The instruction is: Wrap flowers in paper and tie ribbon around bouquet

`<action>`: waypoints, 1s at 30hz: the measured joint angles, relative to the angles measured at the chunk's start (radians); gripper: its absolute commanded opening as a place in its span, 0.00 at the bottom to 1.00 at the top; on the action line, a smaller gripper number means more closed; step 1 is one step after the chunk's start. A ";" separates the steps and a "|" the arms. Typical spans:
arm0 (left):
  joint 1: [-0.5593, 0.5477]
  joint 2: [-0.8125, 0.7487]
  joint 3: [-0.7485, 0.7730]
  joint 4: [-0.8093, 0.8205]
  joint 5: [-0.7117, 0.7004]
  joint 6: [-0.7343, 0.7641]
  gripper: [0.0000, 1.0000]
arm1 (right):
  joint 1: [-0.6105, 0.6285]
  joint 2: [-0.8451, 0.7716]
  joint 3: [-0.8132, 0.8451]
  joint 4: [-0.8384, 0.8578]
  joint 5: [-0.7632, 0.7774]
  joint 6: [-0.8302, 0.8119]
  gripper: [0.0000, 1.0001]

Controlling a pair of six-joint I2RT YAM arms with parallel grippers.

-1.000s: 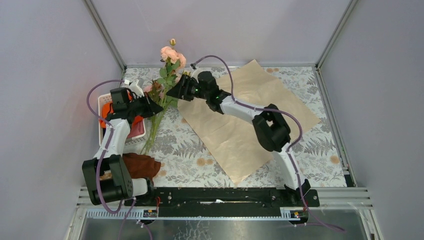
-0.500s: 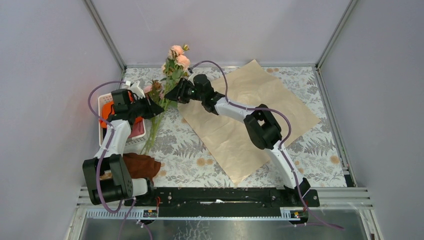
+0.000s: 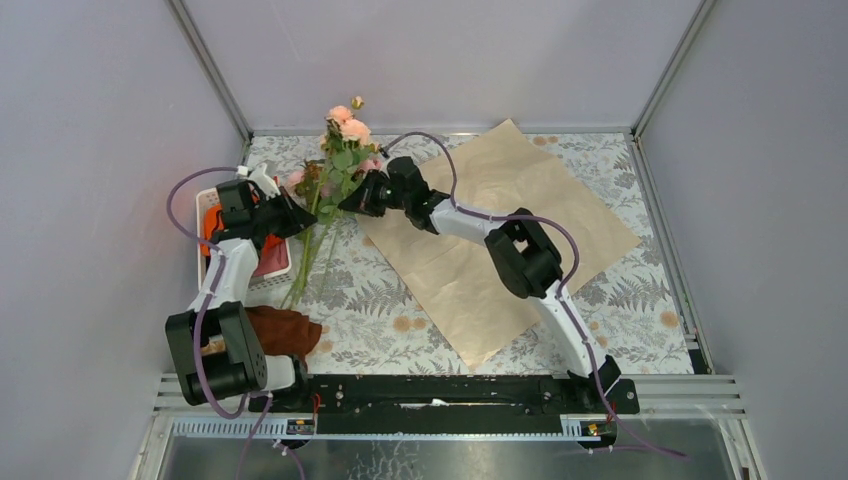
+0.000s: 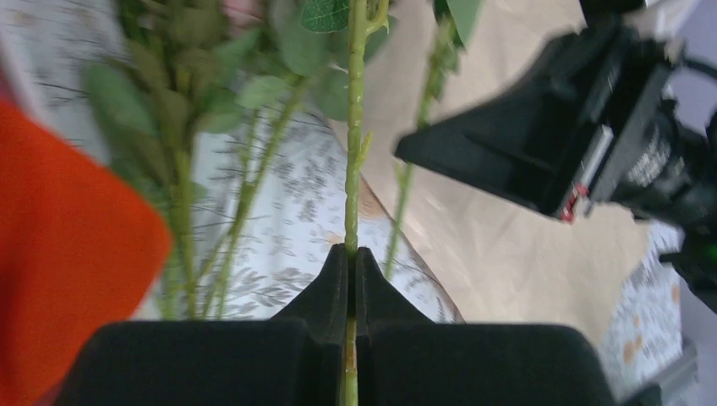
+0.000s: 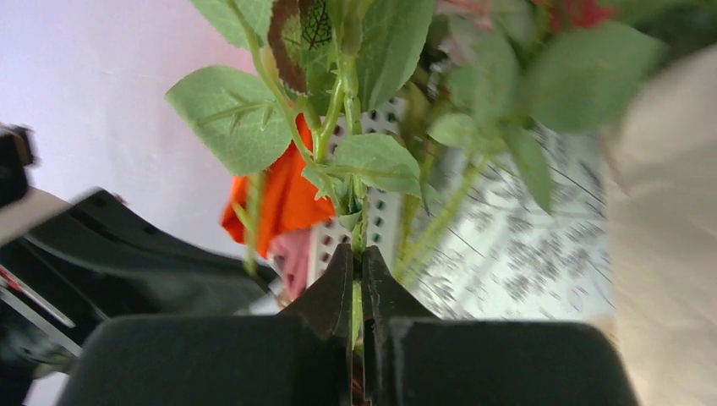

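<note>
Upper left: left gripper (image 4: 351,255) and right gripper (image 5: 356,254) each clench a green stem of the flowers (image 3: 342,155), beside the paper (image 3: 462,290).

- paper (image 3: 520,230): right arm crosses its left and right halves.
- Just left of paper: flowers (image 3: 340,160), pinched by left gripper (image 3: 305,222) and right gripper (image 3: 347,203), fill the gap.
- Farther left of paper: basket (image 3: 270,278) and brown cloth (image 3: 285,330) block.
</note>
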 measured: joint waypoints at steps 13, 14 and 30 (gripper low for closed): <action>0.070 0.056 0.037 0.013 -0.116 -0.042 0.00 | -0.142 -0.491 -0.276 -0.359 0.079 -0.362 0.00; 0.070 0.056 0.037 0.012 -0.116 -0.042 0.00 | -0.175 -0.529 -0.275 -0.396 0.082 -0.393 0.00; 0.061 -0.025 0.042 -0.002 -0.100 -0.028 0.00 | -0.466 -0.243 -0.159 -0.970 0.372 -0.665 0.68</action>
